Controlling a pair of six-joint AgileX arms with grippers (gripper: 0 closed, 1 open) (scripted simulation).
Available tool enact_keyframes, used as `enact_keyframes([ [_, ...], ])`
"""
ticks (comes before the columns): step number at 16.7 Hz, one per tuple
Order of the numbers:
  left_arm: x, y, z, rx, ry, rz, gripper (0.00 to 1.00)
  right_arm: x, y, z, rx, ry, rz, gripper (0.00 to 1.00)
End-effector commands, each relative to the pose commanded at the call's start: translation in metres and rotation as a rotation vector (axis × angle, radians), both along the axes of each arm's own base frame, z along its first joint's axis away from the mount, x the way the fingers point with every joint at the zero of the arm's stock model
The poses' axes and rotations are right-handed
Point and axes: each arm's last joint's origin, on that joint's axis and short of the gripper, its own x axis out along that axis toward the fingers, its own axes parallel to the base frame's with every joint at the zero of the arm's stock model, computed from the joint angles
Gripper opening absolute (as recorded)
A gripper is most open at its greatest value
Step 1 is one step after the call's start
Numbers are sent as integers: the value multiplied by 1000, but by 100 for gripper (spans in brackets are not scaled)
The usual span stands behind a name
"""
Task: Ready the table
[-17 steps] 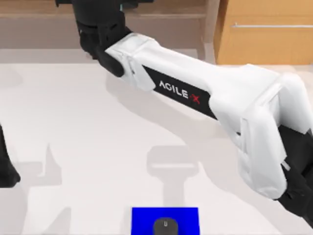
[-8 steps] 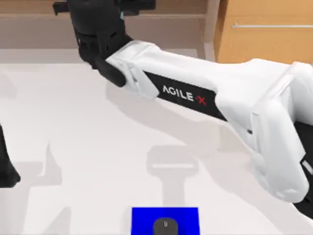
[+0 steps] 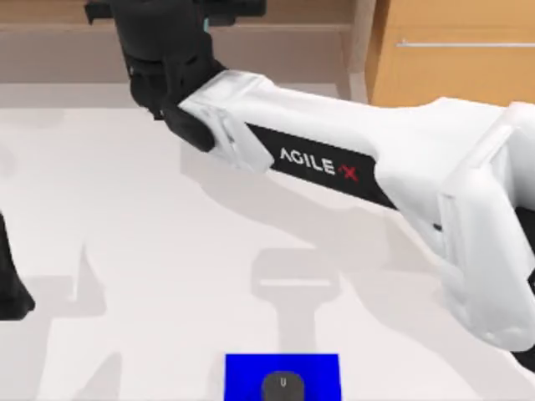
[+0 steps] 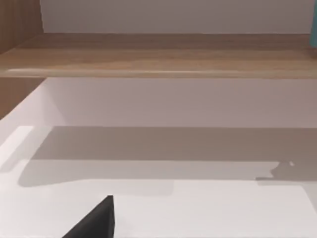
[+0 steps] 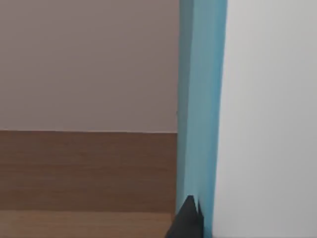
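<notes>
Though shadow-streaked, the table [image 3: 150, 251] plain matte white, wide and flat; gripper states indiscernible.

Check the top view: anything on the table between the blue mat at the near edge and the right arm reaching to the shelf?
Nothing solid. In the top view, bare white table with only shadows lies between the blue mat and the right arm. A dark mouse rests on the mat.

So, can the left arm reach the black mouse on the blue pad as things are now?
Probably yes. The left arm is at the table's left edge, and only bare tabletop lies between it and the black mouse on the blue pad. The right arm stretches across farther back, toward the shelf.
</notes>
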Motion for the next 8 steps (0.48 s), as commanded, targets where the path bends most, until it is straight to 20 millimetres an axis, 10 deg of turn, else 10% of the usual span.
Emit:
enact_keyframes([
  [8, 0, 0, 0, 0, 0, 0, 100, -71, -8, 55, -143, 160, 303, 0],
])
